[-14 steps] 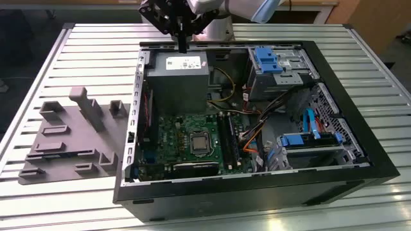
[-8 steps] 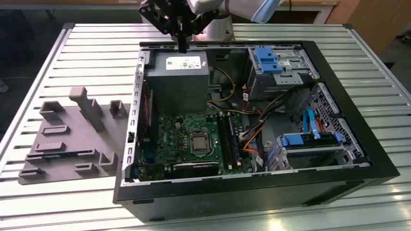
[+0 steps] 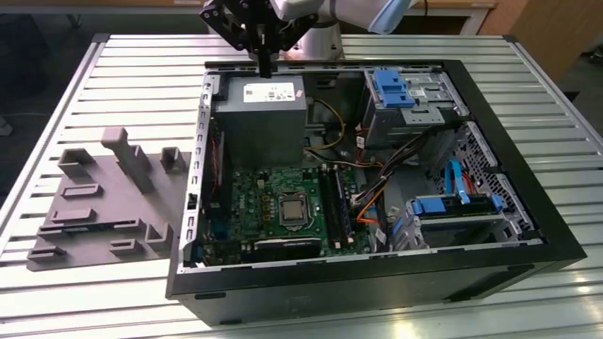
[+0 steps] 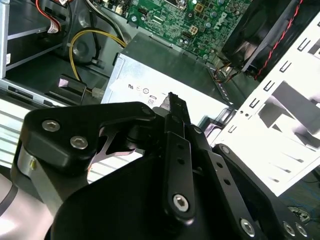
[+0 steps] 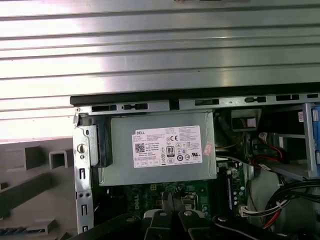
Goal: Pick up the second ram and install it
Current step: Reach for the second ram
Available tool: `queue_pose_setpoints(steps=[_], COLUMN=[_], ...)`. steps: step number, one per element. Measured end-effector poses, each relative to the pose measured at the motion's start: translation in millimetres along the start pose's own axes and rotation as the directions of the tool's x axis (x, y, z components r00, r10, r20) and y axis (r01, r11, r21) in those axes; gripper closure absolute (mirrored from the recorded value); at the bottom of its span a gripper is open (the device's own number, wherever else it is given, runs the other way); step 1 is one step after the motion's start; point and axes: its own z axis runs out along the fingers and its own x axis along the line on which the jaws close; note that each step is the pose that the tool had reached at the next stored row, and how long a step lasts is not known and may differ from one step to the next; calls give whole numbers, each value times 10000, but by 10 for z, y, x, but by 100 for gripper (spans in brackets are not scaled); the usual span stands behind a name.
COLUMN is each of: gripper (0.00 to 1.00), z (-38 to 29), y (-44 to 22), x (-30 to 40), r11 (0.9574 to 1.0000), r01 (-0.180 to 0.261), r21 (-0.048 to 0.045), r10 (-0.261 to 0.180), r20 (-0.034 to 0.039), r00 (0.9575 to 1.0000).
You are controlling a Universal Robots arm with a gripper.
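Note:
My gripper (image 3: 265, 70) hangs over the far edge of the open computer case (image 3: 527, 233), above the grey power supply (image 3: 261, 113). Its black fingers (image 4: 172, 102) look shut, with nothing between them. In the first wrist view the fingertips (image 5: 170, 200) point down at the power supply label (image 5: 167, 146). A thin blue-green strip that looks like the second ram (image 5: 17, 231) lies flat in the grey tray (image 3: 104, 240), on the exterior view's left, well away from the gripper. The green motherboard (image 3: 273, 191) with its black slot rails (image 3: 335, 201) lies in the case below the power supply.
Blue drive brackets (image 3: 391, 88) and bundles of cables (image 3: 377, 205) fill the case on the exterior view's right. A black fan (image 4: 260, 35) sits by the case wall. Upright blocks (image 3: 127, 152) stand on the tray. The slatted metal table (image 3: 94, 92) surrounds the case.

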Motion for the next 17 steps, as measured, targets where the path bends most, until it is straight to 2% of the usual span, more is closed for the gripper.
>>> queue_pose_setpoints(steps=[17], gripper=[89], z=[-3], y=[-8], x=[113], r11=[10000], r01=[0], r21=[0], r10=[0], r20=[3], r00=[10000])
